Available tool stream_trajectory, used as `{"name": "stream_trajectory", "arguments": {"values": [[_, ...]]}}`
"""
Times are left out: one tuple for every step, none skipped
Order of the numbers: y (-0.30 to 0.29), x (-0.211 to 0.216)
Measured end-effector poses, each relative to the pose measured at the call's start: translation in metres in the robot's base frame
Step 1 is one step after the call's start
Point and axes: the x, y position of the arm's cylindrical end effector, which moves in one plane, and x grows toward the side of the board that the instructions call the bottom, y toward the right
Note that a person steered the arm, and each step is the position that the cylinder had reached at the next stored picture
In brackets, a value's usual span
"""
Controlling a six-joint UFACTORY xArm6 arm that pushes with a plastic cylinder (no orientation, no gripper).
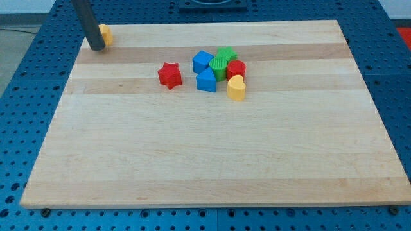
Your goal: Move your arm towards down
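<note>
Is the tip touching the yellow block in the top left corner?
Cannot tell. In the camera view my tip overlaps the yellow block, hiding part of it, so neither contact nor a gap shows.

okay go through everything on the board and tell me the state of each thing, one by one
my tip: on the board at the view's top left, touching the yellow block.
yellow block: partly hidden behind the rod.
red star: alone, left of the cluster.
blue blocks, green blocks, red cylinder, yellow heart: packed together.
wooden board: flat.
</note>
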Motion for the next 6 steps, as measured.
{"name": "stream_trajectory", "arguments": {"values": [[0.000, 0.012], [0.000, 0.032], [0.000, 0.062], [0.013, 0.100], [0.043, 0.139], [0.085, 0.173]]}}
